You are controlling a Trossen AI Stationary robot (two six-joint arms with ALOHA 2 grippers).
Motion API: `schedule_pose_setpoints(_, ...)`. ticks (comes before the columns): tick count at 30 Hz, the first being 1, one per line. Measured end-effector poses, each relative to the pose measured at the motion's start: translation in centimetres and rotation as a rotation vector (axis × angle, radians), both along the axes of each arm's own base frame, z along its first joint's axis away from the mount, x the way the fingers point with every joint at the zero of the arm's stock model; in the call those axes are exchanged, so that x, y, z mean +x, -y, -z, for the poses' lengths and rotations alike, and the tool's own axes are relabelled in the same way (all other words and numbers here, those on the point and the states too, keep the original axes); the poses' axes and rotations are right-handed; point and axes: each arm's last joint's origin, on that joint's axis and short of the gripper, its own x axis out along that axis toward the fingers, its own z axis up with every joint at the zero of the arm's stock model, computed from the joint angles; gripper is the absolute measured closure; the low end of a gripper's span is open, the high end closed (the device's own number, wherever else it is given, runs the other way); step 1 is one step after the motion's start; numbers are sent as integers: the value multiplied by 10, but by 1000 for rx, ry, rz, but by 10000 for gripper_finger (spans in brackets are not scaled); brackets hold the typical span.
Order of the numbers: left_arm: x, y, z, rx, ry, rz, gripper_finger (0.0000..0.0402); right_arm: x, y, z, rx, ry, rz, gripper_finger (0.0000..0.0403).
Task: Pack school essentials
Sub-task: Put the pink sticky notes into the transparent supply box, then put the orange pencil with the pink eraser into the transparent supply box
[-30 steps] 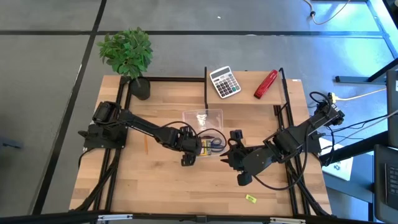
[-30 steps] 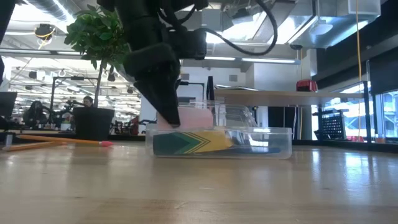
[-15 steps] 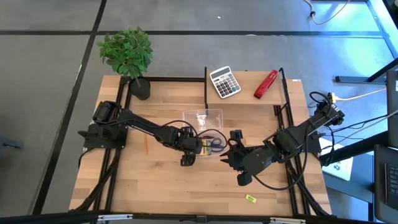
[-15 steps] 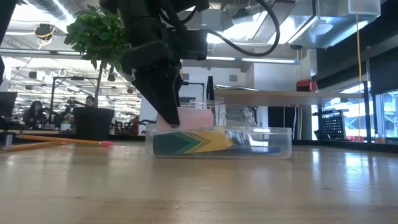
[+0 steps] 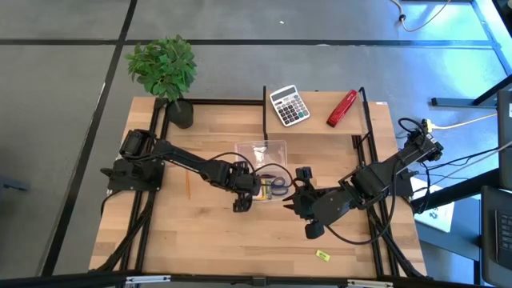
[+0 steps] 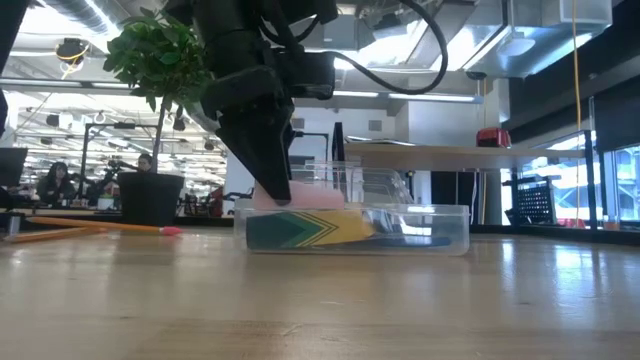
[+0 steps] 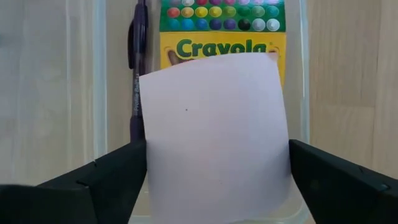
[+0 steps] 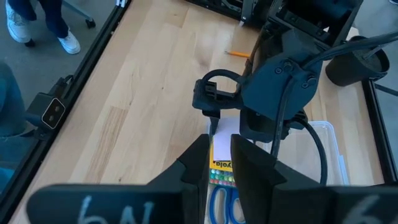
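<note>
A clear container (image 5: 272,192) stands mid-table and holds the green-yellow crayon box (image 7: 222,28), a dark pen (image 7: 135,81) and the blue-handled scissors (image 8: 224,202). My left gripper (image 7: 217,168) hovers over the container's left end, opening around the pale pink note pad (image 7: 214,137). In the low view the pad (image 6: 315,196) lies just above the crayon box (image 6: 300,230). My right gripper (image 8: 219,165) waits part open just right of the container (image 5: 301,194). Orange pencils (image 6: 90,226) lie on the table's left side (image 5: 188,186). A tiny yellow piece (image 5: 322,255) lies near the front edge. My left gripper is letting go of the note pad between its two fingers, one on each of two opposite side edges (image 7: 147,168). The fingers (image 6: 270,170) come from above, pointing down. The pad sits nearly flat inside the container, over the crayon box; whether it rests on the box I cannot tell.
A grey calculator (image 5: 289,105) and a red stapler (image 5: 342,108) sit on the raised far shelf. A potted plant (image 5: 166,72) stands at the far left corner. A clear lid or bag (image 5: 260,150) lies behind the container. Bare wood stretches along the near side (image 5: 240,240).
My left gripper has stayed in place over the container, opening its fingers. The pink pad now sits lower and flatter above the crayon box than a second ago.
</note>
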Motion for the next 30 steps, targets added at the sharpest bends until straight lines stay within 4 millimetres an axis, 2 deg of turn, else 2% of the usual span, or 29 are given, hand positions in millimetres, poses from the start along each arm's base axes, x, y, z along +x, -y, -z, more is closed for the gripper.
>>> schedule_pose_setpoints(7,0,0,0,-1,0,-2,5,0,0,0,0,0,-1,334)
schedule_pose_setpoints(13,-1,1,-2,-28,3,4,3,0,0,0,0,0,0,334)
schedule_pose_setpoints(21,-9,-2,-27,-11,64,-53,5,0,0,0,0,0,0,334)
schedule_pose_setpoints(30,-41,-1,-56,-6,13,-192,6,0,0,0,1,0,0,334)
